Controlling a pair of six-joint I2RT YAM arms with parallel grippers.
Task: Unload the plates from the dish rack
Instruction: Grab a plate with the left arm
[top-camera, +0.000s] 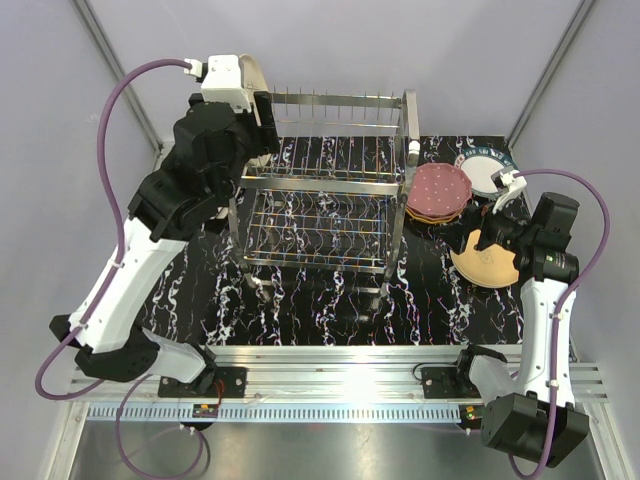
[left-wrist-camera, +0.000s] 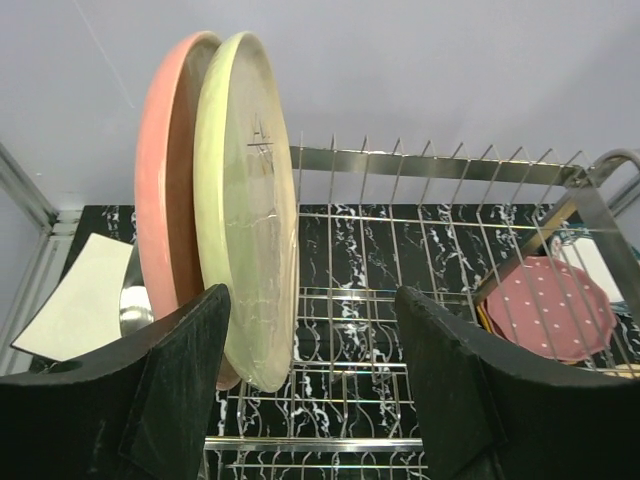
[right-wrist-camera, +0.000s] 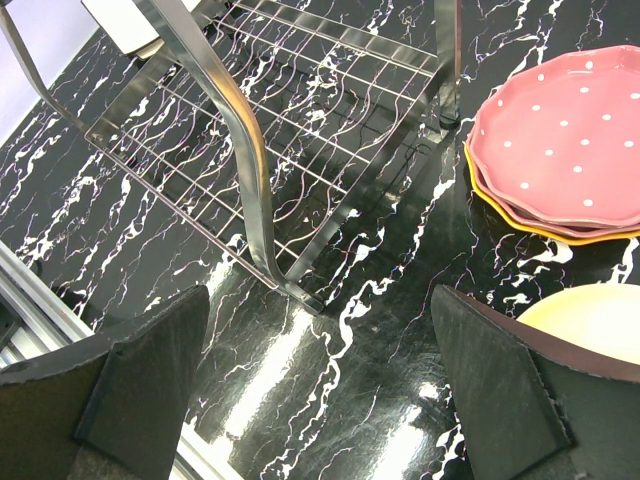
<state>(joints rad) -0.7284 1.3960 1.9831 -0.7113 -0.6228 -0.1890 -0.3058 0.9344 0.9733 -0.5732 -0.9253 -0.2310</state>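
Two plates stand upright at the left end of the dish rack (top-camera: 330, 190): a cream plate (left-wrist-camera: 250, 200) and a pink plate (left-wrist-camera: 165, 180) just behind it. My left gripper (left-wrist-camera: 312, 292) is open and straddles the cream plate's lower edge. The left finger (left-wrist-camera: 185, 380) sits close against that plate and the right finger (left-wrist-camera: 450, 380) stands well apart from it. My right gripper (right-wrist-camera: 320, 292) is open over bare tabletop beside the rack's leg (right-wrist-camera: 250, 150), holding nothing. A maroon white-dotted plate (top-camera: 438, 188) lies stacked on an orange plate (right-wrist-camera: 500, 205) to the right of the rack.
A tan plate (top-camera: 485, 262) lies under my right arm, and a white plate with a teal rim (top-camera: 485, 170) sits behind the stack. A squarish white plate (left-wrist-camera: 75, 300) lies left of the rack. The rack's remaining prongs (left-wrist-camera: 420, 165) hold nothing.
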